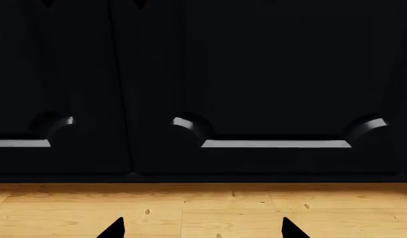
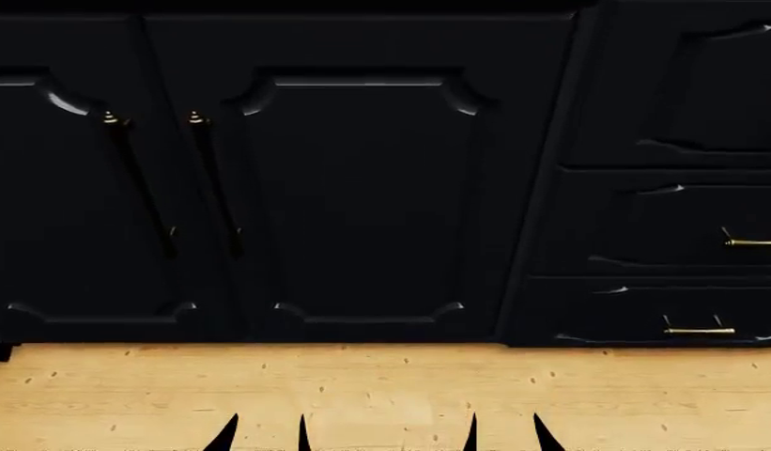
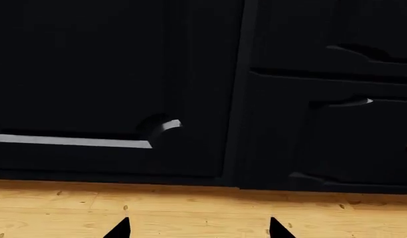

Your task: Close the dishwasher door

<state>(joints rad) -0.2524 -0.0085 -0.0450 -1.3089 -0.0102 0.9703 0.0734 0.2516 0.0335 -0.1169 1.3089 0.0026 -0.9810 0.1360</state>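
Your left gripper (image 2: 262,434) and right gripper (image 2: 504,434) both hang spread and empty over the wooden floor (image 2: 385,385), facing black cabinet doors (image 2: 360,188) and drawers (image 2: 667,244).

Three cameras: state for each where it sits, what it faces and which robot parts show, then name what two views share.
Head view: from the robot's head, facing two cabinet doors, their bar handles, drawers and wooden floor; fingertips of the left gripper and right gripper show.
Left wrist view: low near the floor, facing the cabinet doors' bottoms; left gripper tips show.
Right wrist view: low, facing one cabinet door and drawers; right gripper tips show.
Shared: both wrist views show that right-hand cabinet door. No dishwasher door appears.
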